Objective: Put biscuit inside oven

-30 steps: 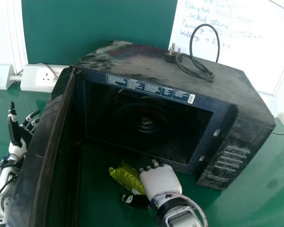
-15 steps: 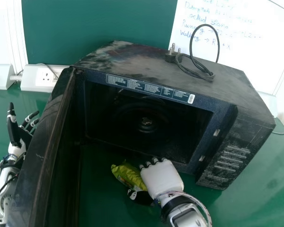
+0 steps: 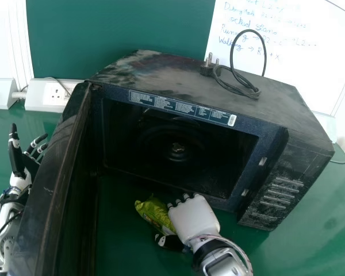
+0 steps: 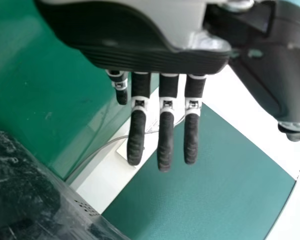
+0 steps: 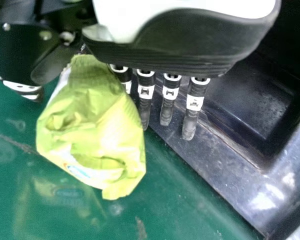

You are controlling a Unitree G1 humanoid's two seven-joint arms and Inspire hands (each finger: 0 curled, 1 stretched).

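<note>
One open door [image 3: 53,178] stands between left hand [image 3: 16,156] and packet [image 3: 153,211].

The right arm lies in front of the oven [image 3: 161,75], its hand [image 3: 194,219] near the opening with the back turned up, fingers nearly straight and thumb [image 3: 169,242] held apart from them on the left side. The left hand [image 3: 30,164] is left of the oven, fingers extended and spread, forearm nearer the robot.
</note>
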